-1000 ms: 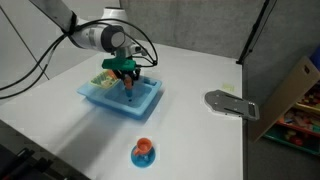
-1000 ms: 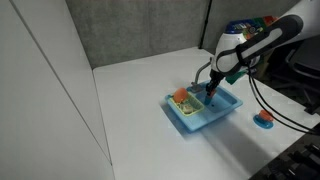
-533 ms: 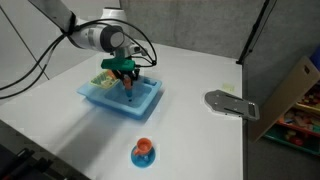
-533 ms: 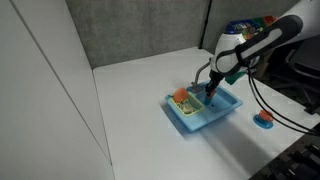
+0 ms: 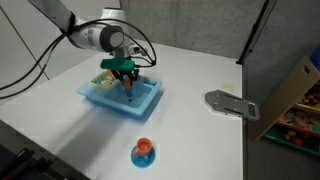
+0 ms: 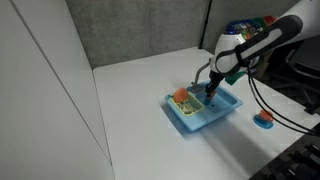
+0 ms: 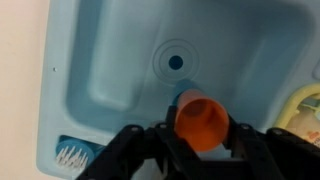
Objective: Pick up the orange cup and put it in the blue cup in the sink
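Note:
In the wrist view the orange cup [image 7: 202, 122] is clamped between my gripper's [image 7: 203, 128] black fingers, its open mouth facing the camera. It hangs low inside the light blue sink [image 7: 100, 70], close to the round drain [image 7: 176, 62]. Just behind the orange cup a sliver of deeper blue rim shows, the blue cup [image 7: 185, 97], mostly hidden by it. In both exterior views the gripper [image 5: 128, 82] [image 6: 208, 92] points down into the sink [image 5: 145, 104] [image 6: 225, 107].
A yellow-green rack with an orange item fills one end of the sink [image 5: 105, 74] [image 6: 181, 96]. A blue round plate with an orange piece [image 5: 144, 152] [image 6: 264, 118] lies on the white table. A grey flat object [image 5: 230, 103] sits near the table edge.

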Tool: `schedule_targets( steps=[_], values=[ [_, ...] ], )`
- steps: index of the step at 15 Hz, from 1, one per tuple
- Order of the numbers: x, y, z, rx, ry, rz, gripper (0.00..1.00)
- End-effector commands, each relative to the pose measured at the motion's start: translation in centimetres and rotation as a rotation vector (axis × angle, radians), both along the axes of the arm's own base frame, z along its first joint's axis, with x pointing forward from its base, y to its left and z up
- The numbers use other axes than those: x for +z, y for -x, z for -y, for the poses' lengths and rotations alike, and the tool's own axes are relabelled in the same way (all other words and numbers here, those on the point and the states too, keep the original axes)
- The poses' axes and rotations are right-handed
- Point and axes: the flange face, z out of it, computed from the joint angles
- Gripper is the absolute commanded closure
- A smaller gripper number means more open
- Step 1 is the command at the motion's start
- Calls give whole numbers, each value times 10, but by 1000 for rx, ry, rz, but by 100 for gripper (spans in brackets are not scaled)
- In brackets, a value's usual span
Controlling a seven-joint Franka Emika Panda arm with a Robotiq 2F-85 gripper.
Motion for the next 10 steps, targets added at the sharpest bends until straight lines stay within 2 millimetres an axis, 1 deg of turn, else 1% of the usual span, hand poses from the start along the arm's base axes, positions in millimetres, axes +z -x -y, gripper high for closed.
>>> schedule_targets(
  steps=[1, 3, 4, 5, 6, 8, 10],
  values=[
    [3, 0, 0, -6, 22, -12, 84],
    [3, 0, 1, -7, 22, -12, 84],
    [3, 0, 1, -8, 23, -12, 69],
    [3, -1, 1, -10, 24, -11, 52],
    [3, -1, 1, -12, 24, -9, 33],
    [3, -1, 2, -13, 24, -8, 19],
    [4, -1, 2, -13, 24, -9, 4]
  ],
)
